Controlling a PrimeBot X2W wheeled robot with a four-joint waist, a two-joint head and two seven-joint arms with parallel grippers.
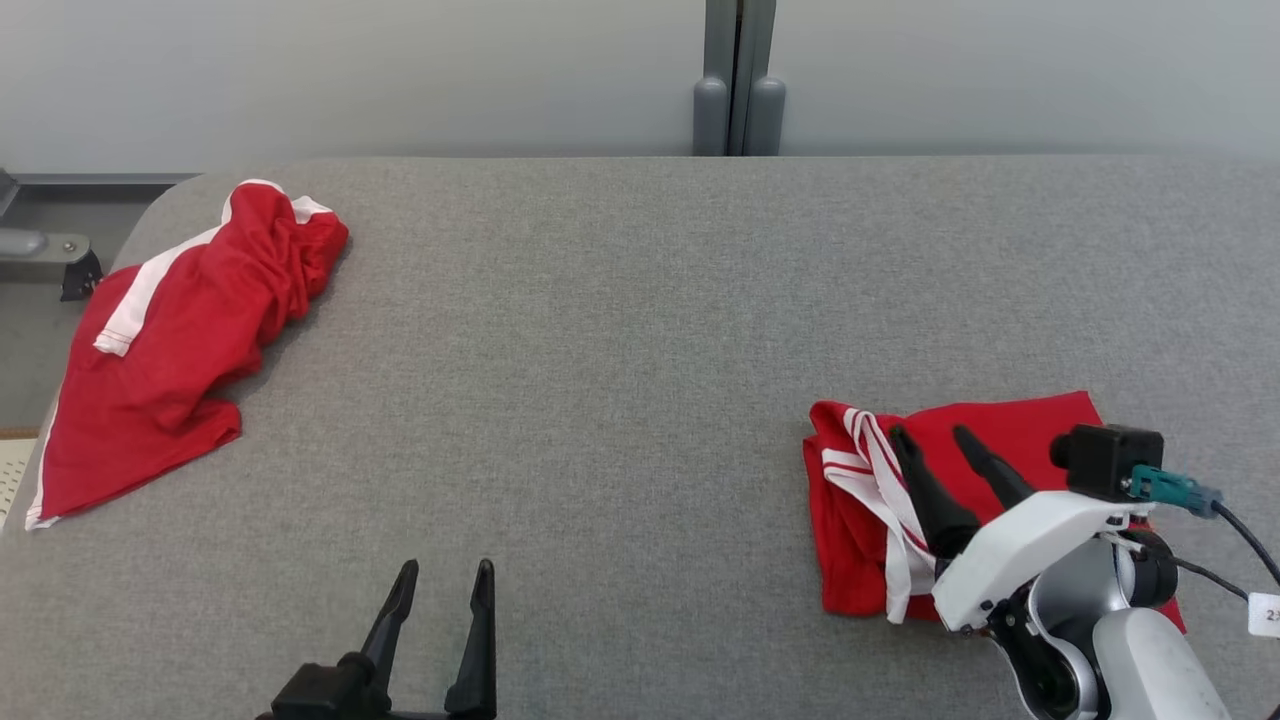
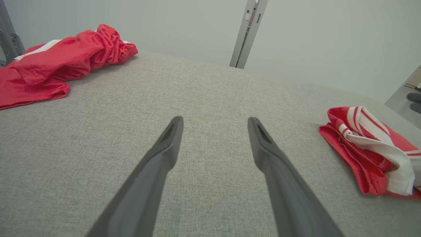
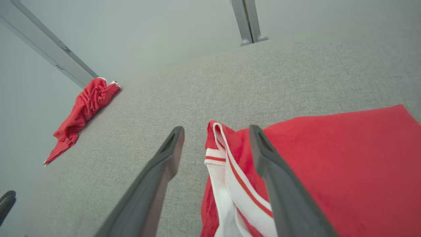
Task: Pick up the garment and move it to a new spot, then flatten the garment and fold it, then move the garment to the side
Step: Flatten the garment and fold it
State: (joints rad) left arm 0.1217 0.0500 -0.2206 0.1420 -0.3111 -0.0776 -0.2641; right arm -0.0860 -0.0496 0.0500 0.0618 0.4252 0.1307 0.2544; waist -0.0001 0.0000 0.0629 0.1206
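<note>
Two red garments lie on one grey cloth-covered table. The folded garment sits at the near right of the table as a flat, roughly square packet. White-and-red striped bands run along its left edge.

The right gripper is over that striped edge with its two dark fingers spread wide apart. In the right wrist view one finger is over the red cloth and the other over bare table just beside it. The fingers do not touch the cloth.

The left gripper is at the near left over bare table, well apart from both garments, and its two fingers are also spread wide.

The crumpled garment lies bunched at the far left corner, with a white stripe along one side and its near end spilling over the table's left edge. Behind the table's far edge stands a grey post.
</note>
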